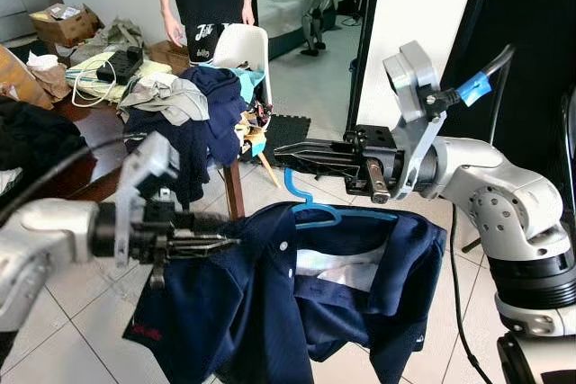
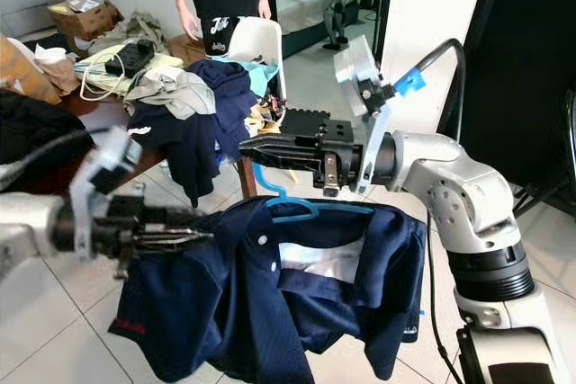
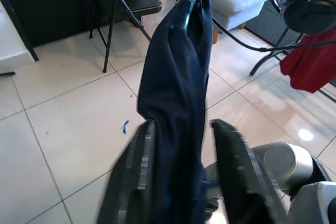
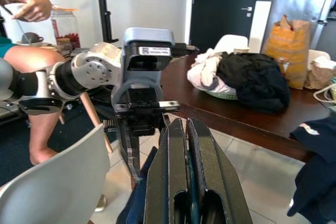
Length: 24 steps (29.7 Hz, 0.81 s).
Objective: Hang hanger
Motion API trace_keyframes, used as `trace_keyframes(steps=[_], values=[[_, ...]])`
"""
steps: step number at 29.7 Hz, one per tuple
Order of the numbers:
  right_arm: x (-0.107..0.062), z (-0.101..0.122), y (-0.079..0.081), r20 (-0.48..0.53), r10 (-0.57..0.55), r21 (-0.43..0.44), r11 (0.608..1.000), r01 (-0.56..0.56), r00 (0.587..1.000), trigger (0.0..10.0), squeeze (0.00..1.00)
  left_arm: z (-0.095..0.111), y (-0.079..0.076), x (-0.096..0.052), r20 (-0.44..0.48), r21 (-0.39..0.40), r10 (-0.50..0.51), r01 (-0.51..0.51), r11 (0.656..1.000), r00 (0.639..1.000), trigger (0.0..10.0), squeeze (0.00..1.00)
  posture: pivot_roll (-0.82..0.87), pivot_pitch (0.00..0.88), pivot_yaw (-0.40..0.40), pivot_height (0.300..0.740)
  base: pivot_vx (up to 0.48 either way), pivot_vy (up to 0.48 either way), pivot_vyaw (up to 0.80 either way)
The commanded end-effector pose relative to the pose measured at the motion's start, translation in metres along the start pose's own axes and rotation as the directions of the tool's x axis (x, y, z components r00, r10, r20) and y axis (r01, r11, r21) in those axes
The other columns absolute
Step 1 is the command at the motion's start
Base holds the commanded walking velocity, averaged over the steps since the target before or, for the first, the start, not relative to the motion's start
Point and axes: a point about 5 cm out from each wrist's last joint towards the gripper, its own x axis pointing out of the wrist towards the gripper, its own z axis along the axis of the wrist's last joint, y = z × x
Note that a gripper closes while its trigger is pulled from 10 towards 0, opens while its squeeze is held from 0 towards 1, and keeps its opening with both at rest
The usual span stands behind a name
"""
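One blue plastic hanger (image 1: pixel 317 210) carries one navy polo shirt (image 1: pixel 297 294), hanging mid-air above the tiled floor (image 1: pixel 297 96). The right hand (image 1: pixel 286 159), at 3 o'clock, pinches its hook; the left hand (image 1: pixel 227 242), at 9 o'clock, is open around the shirt's shoulder.

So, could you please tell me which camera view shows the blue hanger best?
The left eye view: the blue hanger shows its hook and bar above the navy shirt, below the right gripper. The right eye view matches; the left wrist view catches a sliver; the right wrist view barely any.
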Motion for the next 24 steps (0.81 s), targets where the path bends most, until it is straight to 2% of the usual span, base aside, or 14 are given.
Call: trace_keyframes(steps=[1, 5, 6, 8, 9, 11, 12, 14, 15, 16, 17, 18, 19, 24], values=[[-0.001, 0.008, -0.001, 0.024, -0.015, -0.027, 1.0, 0.016, 1.0, 0.0, 0.0, 0.001, 0.002, -0.004, -0.006, -0.004, 0.012, -0.012, 1.0, 1.0, 10.0, 1.0, -0.07, 0.0, 0.05, 0.74, 0.0, 0.0, 0.0], [-0.004, 0.007, -0.007, 0.017, -0.071, -0.032, 0.997, 0.071, 0.997, 0.0, 0.0, 0.002, 0.008, -0.012, -0.01, 0.024, 0.075, -0.075, 0.997, 0.997, 10.0, 1.0, -0.07, 0.0, 0.05, 0.74, 0.0, 0.0, 0.0], [-0.007, 0.006, -0.014, -0.007, -0.136, -0.041, 0.99, 0.135, 0.991, 0.0, 0.0, 0.006, 0.013, -0.019, 0.003, 0.051, 0.136, -0.136, 0.989, 0.991, 10.0, 1.0, -0.06, 0.0, 0.048, 0.74, 0.0, 0.0, 0.0], [-0.013, 0.002, -0.028, -0.052, -0.265, -0.065, 0.963, 0.262, 0.963, 0.0, 0.0, 0.013, 0.023, -0.029, 0.04, 0.117, 0.259, -0.262, 0.958, 0.965, 10.0, 1.0, -0.06, 0.0, 0.048, 0.74, 0.0, 0.0, 0.0], [-0.013, 0.002, -0.028, -0.052, -0.265, -0.065, 0.963, 0.262, 0.963, 0.0, 0.0, 0.013, 0.023, -0.029, 0.04, 0.117, 0.259, -0.262, 0.958, 0.965, 10.0, 1.0, -0.06, 0.0, 0.048, 0.74, 0.0, 0.0, 0.0], [-0.014, 0.001, -0.039, -0.063, -0.364, -0.077, 0.93, 0.359, 0.929, 0.0, 0.0, 0.021, 0.032, -0.033, 0.097, 0.156, 0.372, -0.383, 0.911, 0.923, 10.0, 1.0, -0.06, 0.0, 0.048, 0.74, 0.0, 0.0, 0.0], [-0.014, 0.001, -0.039, -0.063, -0.364, -0.077, 0.93, 0.359, 0.929, 0.0, 0.0, 0.021, 0.032, -0.033, 0.097, 0.156, 0.372, -0.383, 0.911, 0.923, 10.0, 1.0, -0.06, 0.0, 0.048, 0.74, 0.0, 0.0, 0.0], [-0.013, 0.003, -0.048, -0.046, -0.446, -0.071, 0.894, 0.442, 0.894, 0.0, 0.0, 0.026, 0.04, -0.035, 0.164, 0.167, 0.471, -0.495, 0.853, 0.867, 10.0, 1.0, -0.06, 0.0, 0.046, 0.74, 0.0, 0.0, 0.0], [-0.013, 0.003, -0.048, -0.046, -0.446, -0.071, 0.894, 0.442, 0.894, 0.0, 0.0, 0.026, 0.04, -0.035, 0.164, 0.167, 0.471, -0.495, 0.853, 0.867, 10.0, 1.0, -0.06, 0.0, 0.046, 0.74, 0.0, 0.0, 0.0], [-0.011, 0.004, -0.05, -0.038, -0.459, -0.069, 0.887, 0.456, 0.887, 0.0, 0.0, 0.027, 0.041, -0.032, 0.187, 0.165, 0.496, -0.525, 0.835, 0.848, 10.0, 0.07, -0.06, 0.0, 0.044, 0.74, 0.0, 0.0, 0.0], [-0.009, 0.005, -0.05, -0.027, -0.465, -0.064, 0.884, 0.463, 0.885, 0.0, 0.0, 0.026, 0.041, -0.028, 0.205, 0.163, 0.514, -0.547, 0.821, 0.833, 10.0, 0.07, -0.06, 0.0, 0.044, 0.74, 0.0, 0.0, 0.0], [-0.009, 0.005, -0.05, -0.027, -0.465, -0.064, 0.884, 0.463, 0.885, 0.0, 0.0, 0.026, 0.041, -0.028, 0.205, 0.163, 0.514, -0.547, 0.821, 0.833, 10.0, 0.07, -0.06, 0.0, 0.044, 0.74, 0.0, 0.0, 0.0], [-0.003, 0.009, -0.046, 0.001, -0.424, -0.062, 0.904, 0.423, 0.906, 0.0, 0.0, 0.02, 0.041, -0.016, 0.212, 0.178, 0.548, -0.583, 0.793, 0.809, 10.0, 0.0, -0.06, 0.0, 0.042, 0.74, 0.0, 0.0, 0.0], [0.002, 0.013, -0.037, 0.02, -0.352, -0.072, 0.933, 0.353, 0.936, 0.0, 0.0, 0.013, 0.039, -0.004, 0.23, 0.193, 0.565, -0.606, 0.771, 0.792, 10.0, 0.0, -0.06, 0.0, 0.044, 0.74, 0.0, 0.0, 0.0]])
